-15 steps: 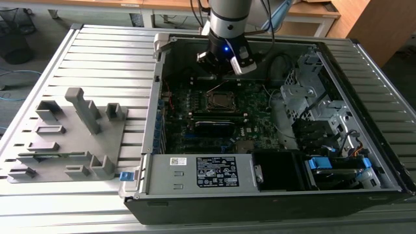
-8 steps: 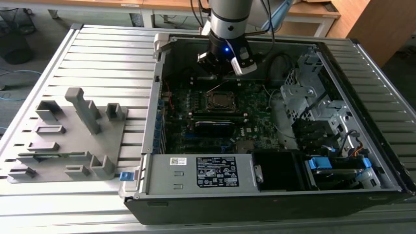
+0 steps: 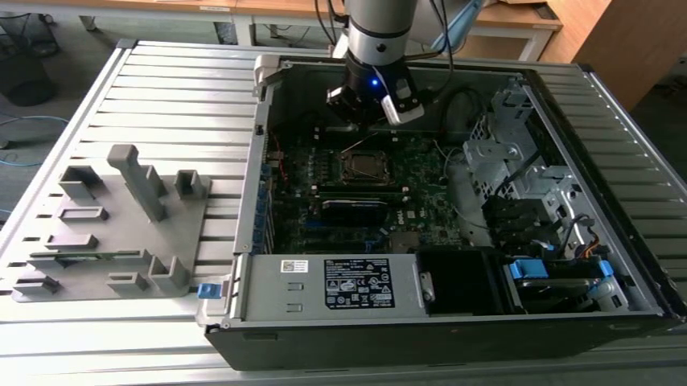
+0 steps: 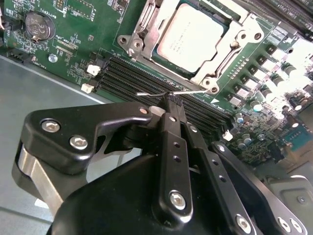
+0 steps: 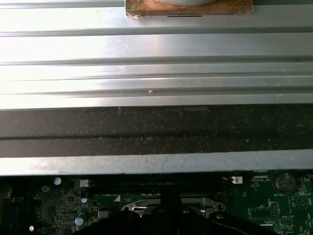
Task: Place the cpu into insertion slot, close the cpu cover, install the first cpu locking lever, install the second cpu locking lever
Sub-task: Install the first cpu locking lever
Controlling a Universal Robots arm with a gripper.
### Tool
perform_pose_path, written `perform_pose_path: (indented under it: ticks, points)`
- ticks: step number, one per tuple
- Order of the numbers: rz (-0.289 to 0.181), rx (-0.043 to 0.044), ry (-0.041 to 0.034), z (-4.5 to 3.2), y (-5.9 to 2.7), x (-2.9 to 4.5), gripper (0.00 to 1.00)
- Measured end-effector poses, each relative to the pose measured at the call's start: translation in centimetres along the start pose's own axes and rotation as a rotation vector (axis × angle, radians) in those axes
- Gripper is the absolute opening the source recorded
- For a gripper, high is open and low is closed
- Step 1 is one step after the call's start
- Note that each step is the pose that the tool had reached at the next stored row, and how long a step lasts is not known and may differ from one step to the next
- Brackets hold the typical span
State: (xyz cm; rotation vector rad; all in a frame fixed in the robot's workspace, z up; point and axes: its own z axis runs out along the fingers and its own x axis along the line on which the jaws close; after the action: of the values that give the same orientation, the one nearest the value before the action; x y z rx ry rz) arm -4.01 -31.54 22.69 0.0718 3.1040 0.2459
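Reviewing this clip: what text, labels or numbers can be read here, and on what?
No text reads clearly.
Power supply label: print too small to read.
White sticker beside it: too small.
cpu top: faint print, blurred.
Green board markings, second wrist view: blurred.

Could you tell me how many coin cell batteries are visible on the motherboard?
1: the coin cell battery, on the motherboard apart from the cpu; the hand may hide others.

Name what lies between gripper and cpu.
Second wrist view: a thin wire lever by the black gripper, then the silvery cover frame's edge, before the silver-grey square cpu.
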Motion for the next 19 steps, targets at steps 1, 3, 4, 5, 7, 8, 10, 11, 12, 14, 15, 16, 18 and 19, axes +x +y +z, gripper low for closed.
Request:
perform_pose_path:
  ticks: [1, 3, 4, 5, 7, 8, 10, 11, 12, 14, 15, 16, 18, 19]
  points:
    - [0.000, 0.0000, 0.0000, 0.01, 0.00, 0.00, 0.11]
    - [0.000, 0.0000, 0.0000, 0.01, 0.00, 0.00, 0.11]
    - [0.000, 0.0000, 0.0000, 0.02, 0.00, 0.00, 0.11]
    - [0.000, -0.0001, 0.0000, 0.02, 0.00, 0.00, 0.11]
    - [0.000, -0.0007, -0.0003, 0.10, 0.00, -0.03, 0.11]
    - [0.000, -0.0004, -0.0001, 0.14, -0.01, -0.06, 0.11]
    - [0.000, -0.0002, -0.0001, 0.24, -0.02, -0.19, 0.11]
    - [0.000, -0.0003, -0.0001, 0.29, -0.03, -0.29, 0.11]
    - [0.000, -0.0002, 0.0000, 0.34, -0.03, -0.40, 0.11]
    - [0.000, -0.0001, 0.0001, 0.42, -0.03, -0.68, 0.11]
    - [0.000, -0.0001, 0.0001, 0.46, -0.03, -0.82, 0.11]
    - [0.000, -0.0002, 0.0000, 0.50, -0.03, -0.94, 0.11]
    - [0.000, 0.0000, 0.0001, 0.53, -0.03, -1.10, 0.11]
    - [0.000, -0.0001, 0.0000, 0.54, -0.02, -1.12, 0.11]
